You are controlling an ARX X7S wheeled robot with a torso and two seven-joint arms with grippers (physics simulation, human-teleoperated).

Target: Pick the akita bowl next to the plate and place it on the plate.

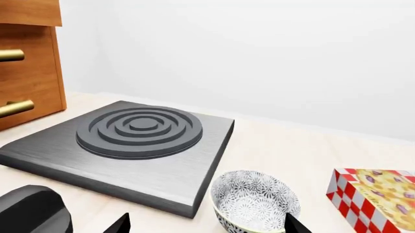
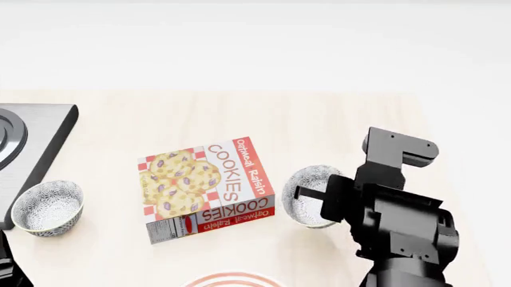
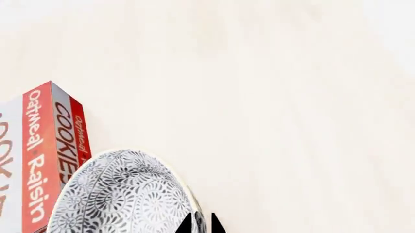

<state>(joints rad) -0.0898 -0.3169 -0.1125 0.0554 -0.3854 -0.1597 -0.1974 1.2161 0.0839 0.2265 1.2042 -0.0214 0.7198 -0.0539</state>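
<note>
An akita bowl [image 2: 307, 176] with a grey-black speckled pattern sits right of the cookie box, just beyond the red-ringed plate [image 2: 236, 280], which shows only as a sliver at the near edge. My right gripper [image 2: 310, 194] is shut on its rim; in the right wrist view the two tips [image 3: 201, 224] pinch the wall of this bowl [image 3: 123, 194]. A second, alike bowl [image 2: 48, 207] stands at the far left by the stove. My left gripper [image 1: 207, 225] is open, and that bowl [image 1: 254, 200] lies partly between its spread tips.
An oatmeal raisin cookie box [image 2: 206, 188] lies flat between the two bowls. A dark stove block [image 1: 139, 127] with raised rings sits at the table's left, and a wooden drawer unit [image 1: 26, 63] with brass handles stands beyond it. A white wall backs the table.
</note>
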